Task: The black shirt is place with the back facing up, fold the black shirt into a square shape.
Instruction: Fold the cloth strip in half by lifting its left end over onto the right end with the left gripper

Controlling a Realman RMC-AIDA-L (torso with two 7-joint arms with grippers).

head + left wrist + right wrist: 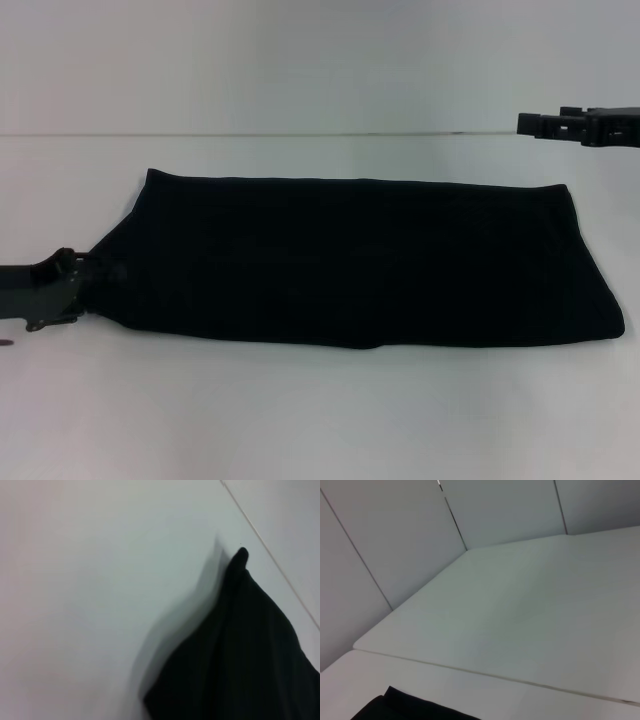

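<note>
The black shirt (360,265) lay across the table (320,420) as a long band, sides seemingly folded in; I judged the crosswise folds remained. My left gripper (78,285) was at its left end, still wide open but starting to close. My right gripper (545,123) hovered far right, raised; its opening I couldn't tell.

White table (320,420) fills lower & mid frame, w/ a thin seam (250,134) across upper third. Behind it, pale grey wall panels (395,535) w/ dark vertical joints. Even, soft light.
</note>
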